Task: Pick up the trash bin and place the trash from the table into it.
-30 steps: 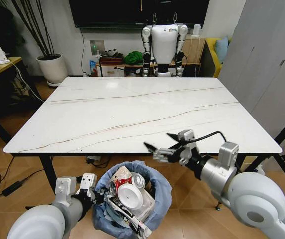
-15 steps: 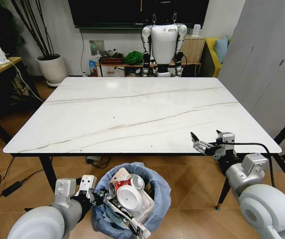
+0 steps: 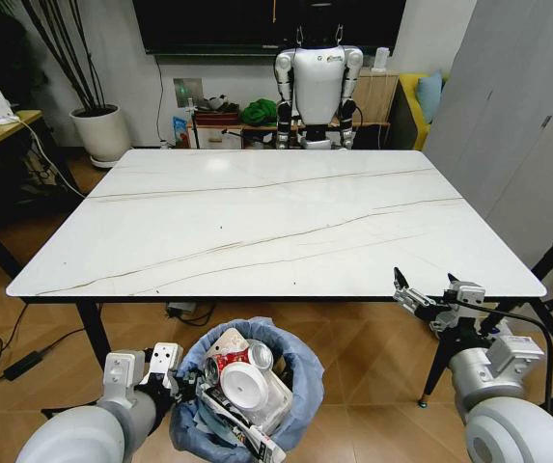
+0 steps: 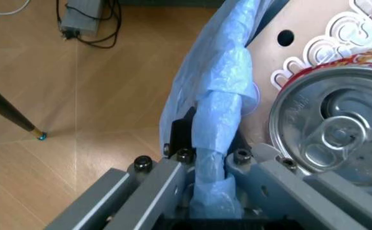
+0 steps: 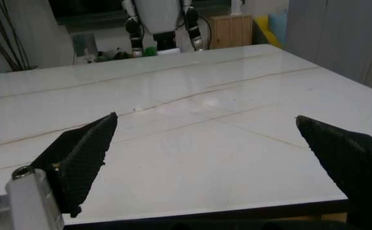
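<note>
My left gripper (image 3: 181,378) is clamped on the rim of the trash bin (image 3: 300,371) — in the left wrist view my fingers (image 4: 167,179) pinch a bunched fold of its light-blue bag (image 4: 221,120), with a drink can's silver top (image 4: 333,132) just beside them. The bin hangs below the near edge of the table (image 3: 286,217), stuffed with trash (image 3: 237,386) — a round white lid, cans, a long black-white packet. My right gripper (image 3: 428,297) hovers at the table's near right corner, its 2 black fingers (image 5: 84,153) spread wide and holding nothing.
</note>
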